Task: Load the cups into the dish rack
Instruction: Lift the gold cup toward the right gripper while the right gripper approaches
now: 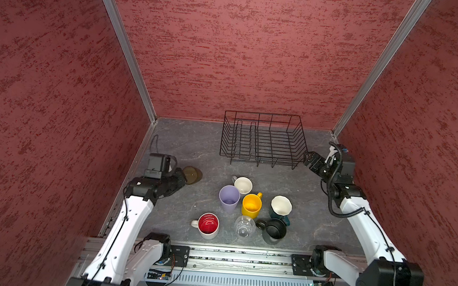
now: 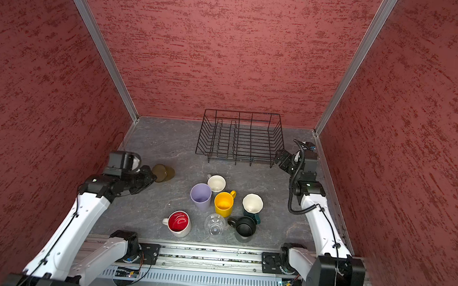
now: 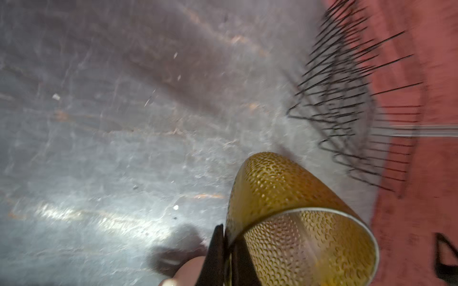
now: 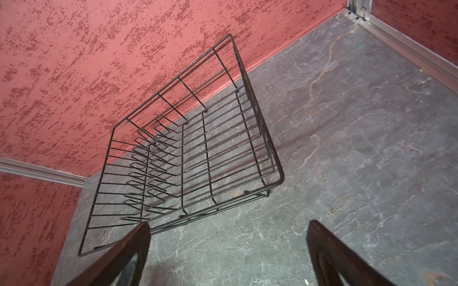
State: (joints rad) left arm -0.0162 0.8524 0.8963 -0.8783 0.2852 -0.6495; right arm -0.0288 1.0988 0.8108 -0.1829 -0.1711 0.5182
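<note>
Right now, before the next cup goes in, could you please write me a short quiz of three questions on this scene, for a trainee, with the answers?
1. True or false: the dish rack already holds a cup.
2. Fill in: the left gripper is shut on the rim of the ___.
3. How many cups stand free on the table, with no gripper on them? A) five B) seven C) eight

Key: 1. False, the rack is empty. 2. amber glass. 3. B.

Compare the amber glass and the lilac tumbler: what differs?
The amber glass is tilted, its rim pinched by the left end effector; the lilac tumbler stands upright, untouched. The amber glass is dimpled, see-through; the lilac tumbler is opaque. Both are handleless, outside the dish rack.
</note>
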